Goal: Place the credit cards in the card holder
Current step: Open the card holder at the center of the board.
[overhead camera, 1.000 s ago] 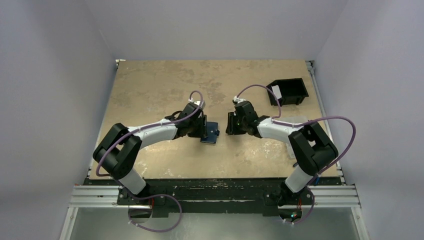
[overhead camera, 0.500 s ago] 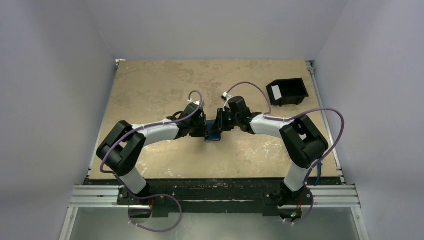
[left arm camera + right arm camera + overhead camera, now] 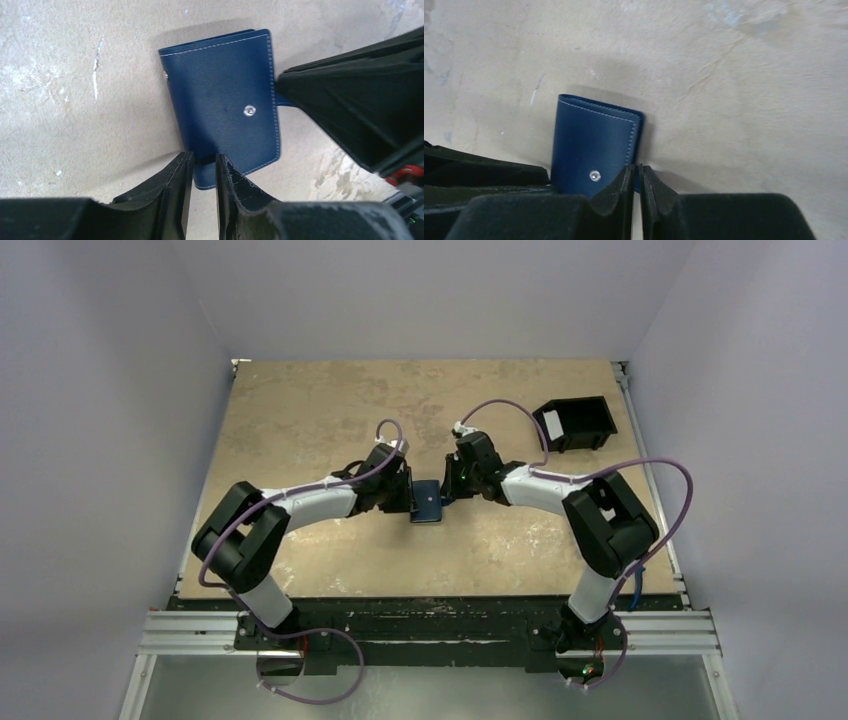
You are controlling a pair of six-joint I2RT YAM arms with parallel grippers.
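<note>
On the tan table [image 3: 300, 420], closed card holder [image 3: 427, 504], lengthwise along left fingers [image 3: 175, 195].

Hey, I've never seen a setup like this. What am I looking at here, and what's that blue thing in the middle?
These are two robot arms bolted at the near edge of a table. One picture looks down from above; the other two come from cameras on each wrist, so black fingers fill the bottom. The blue thing is a card holder, a small folded wallet with a snap. The left hand is still part open at one edge, and the right hand is closed on the opposite side, seemingly on its tab. A black box sits at the far right. No cards show.
</note>
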